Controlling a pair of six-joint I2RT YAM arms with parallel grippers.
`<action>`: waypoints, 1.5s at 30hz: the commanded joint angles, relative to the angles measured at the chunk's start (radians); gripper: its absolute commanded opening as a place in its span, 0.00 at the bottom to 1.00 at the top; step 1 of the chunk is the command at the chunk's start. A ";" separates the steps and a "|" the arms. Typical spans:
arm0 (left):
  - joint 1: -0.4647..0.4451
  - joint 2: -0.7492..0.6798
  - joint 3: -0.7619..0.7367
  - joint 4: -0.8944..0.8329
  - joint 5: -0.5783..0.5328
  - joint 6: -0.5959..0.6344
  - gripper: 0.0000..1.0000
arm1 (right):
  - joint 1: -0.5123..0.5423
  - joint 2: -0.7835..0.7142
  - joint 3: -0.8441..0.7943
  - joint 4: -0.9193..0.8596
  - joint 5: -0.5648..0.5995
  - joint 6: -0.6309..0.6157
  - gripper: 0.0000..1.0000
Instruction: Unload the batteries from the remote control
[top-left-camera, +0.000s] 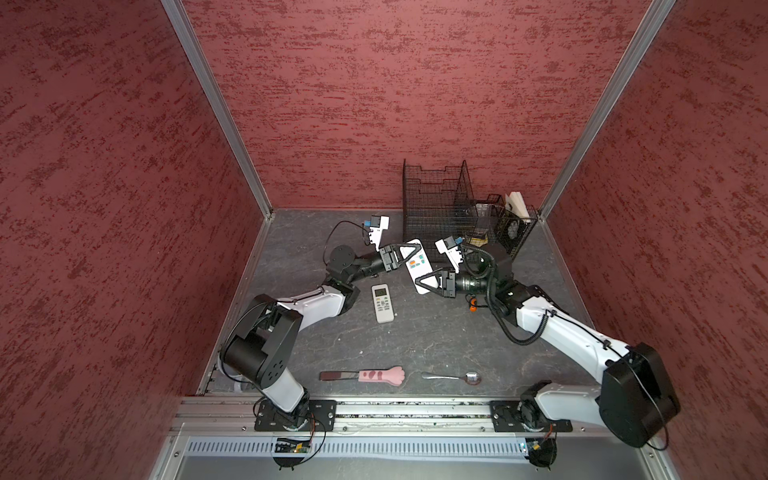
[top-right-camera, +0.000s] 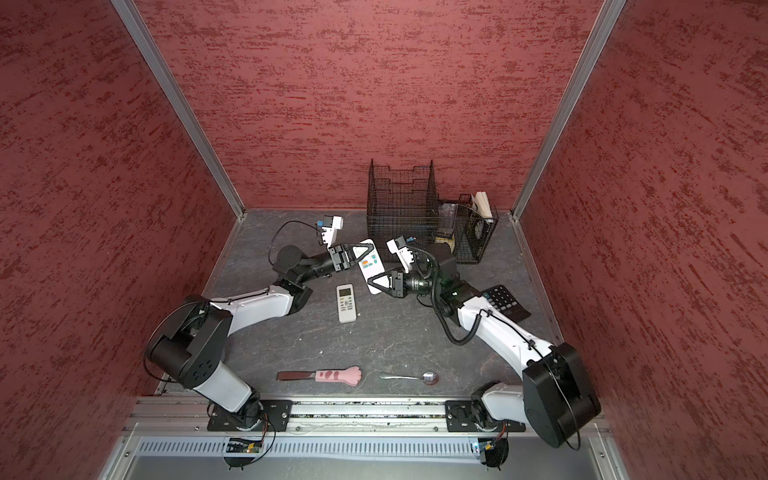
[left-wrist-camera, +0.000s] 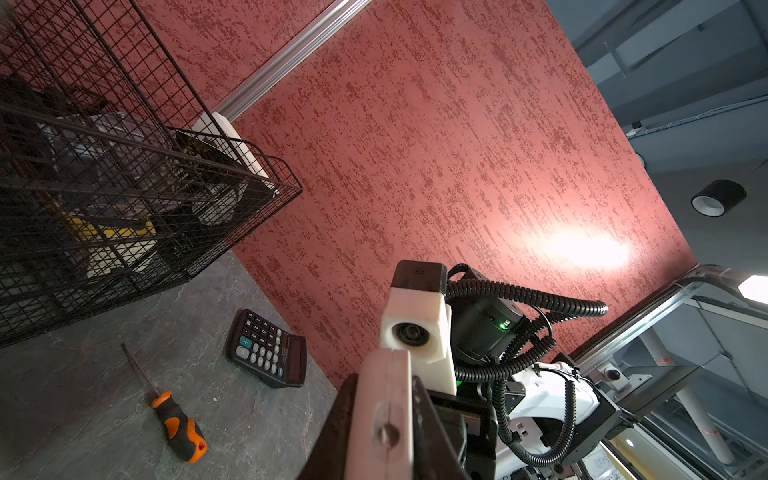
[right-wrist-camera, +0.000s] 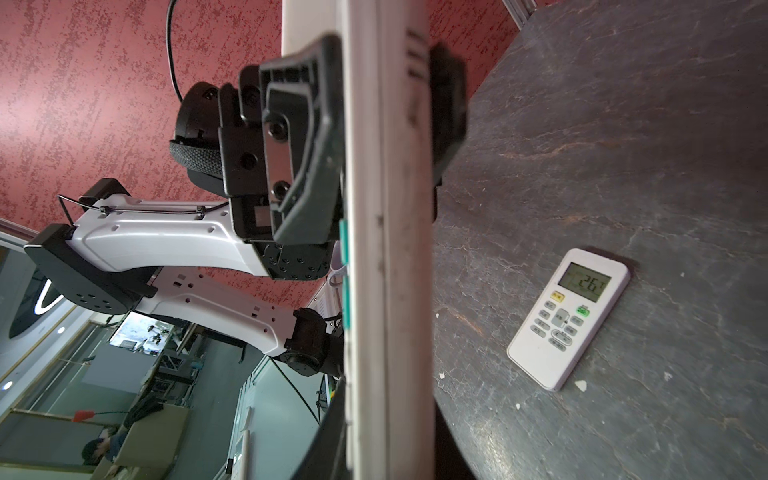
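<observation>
Evidently early: left gripper (top-left-camera: 413, 250) and right gripper (top-left-camera: 422, 283) both clamp the raised remote control (top-left-camera: 417, 264) — no batteries visible, unloading remains.

Glare patch on wall (left-wrist-camera: 582, 249); close remote (right-wrist-camera: 390, 249) blurred; top views evenly lit.

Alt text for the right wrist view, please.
A white plastic remote control fills the centre edge-on, clamped by the black left end effector. A second white remote with a lit display lies flat on the grey stone-look table.
</observation>
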 joint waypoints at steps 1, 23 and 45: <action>0.021 0.018 0.014 -0.029 -0.038 -0.002 0.27 | 0.003 -0.008 0.053 -0.057 0.036 -0.078 0.00; 0.264 -0.214 0.292 -1.495 -0.082 0.191 0.65 | 0.071 0.013 0.203 -0.605 0.712 -0.425 0.00; 0.182 -0.043 0.556 -1.993 -0.031 0.090 0.70 | 0.458 0.150 0.293 -0.582 1.272 -0.665 0.00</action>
